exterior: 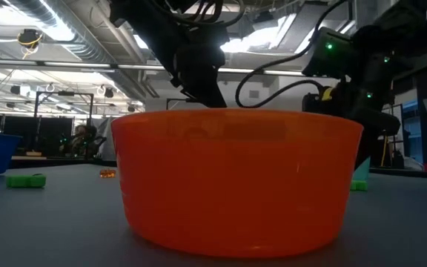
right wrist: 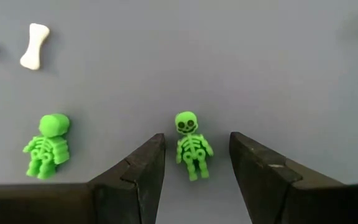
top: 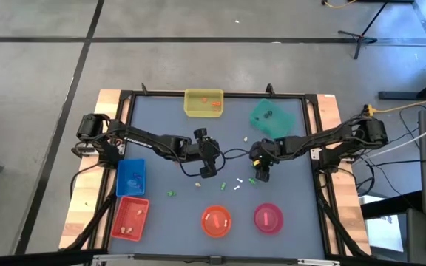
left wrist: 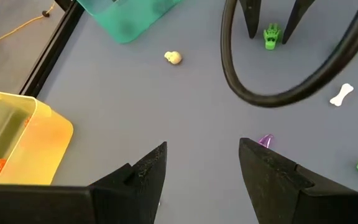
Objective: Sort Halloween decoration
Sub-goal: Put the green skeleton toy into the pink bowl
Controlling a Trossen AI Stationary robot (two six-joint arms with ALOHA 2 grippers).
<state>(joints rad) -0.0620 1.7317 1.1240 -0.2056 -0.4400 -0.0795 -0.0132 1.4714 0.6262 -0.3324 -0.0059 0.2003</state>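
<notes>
Small trinkets lie scattered on the grey table. In the right wrist view a green skeleton (right wrist: 192,146) lies flat between the open fingers of my right gripper (right wrist: 196,138), with a gap on both sides. A second green skeleton (right wrist: 47,146) and a white bone (right wrist: 35,45) lie near it. My left gripper (left wrist: 202,149) is open over bare table near the middle (top: 208,171), with a purple trinket (left wrist: 265,140) beside one finger. A beige skull (left wrist: 173,58) lies farther off. My right gripper (top: 261,174) points down at the table.
A yellow tray (top: 203,103) holding orange trinkets and a green tray (top: 272,118) stand at the far edge. A blue tray (top: 131,177) and a red tray (top: 130,218) are on the left. An orange bowl (top: 216,221) and a pink bowl (top: 268,218) stand near. A black cable (left wrist: 278,99) loops between the arms.
</notes>
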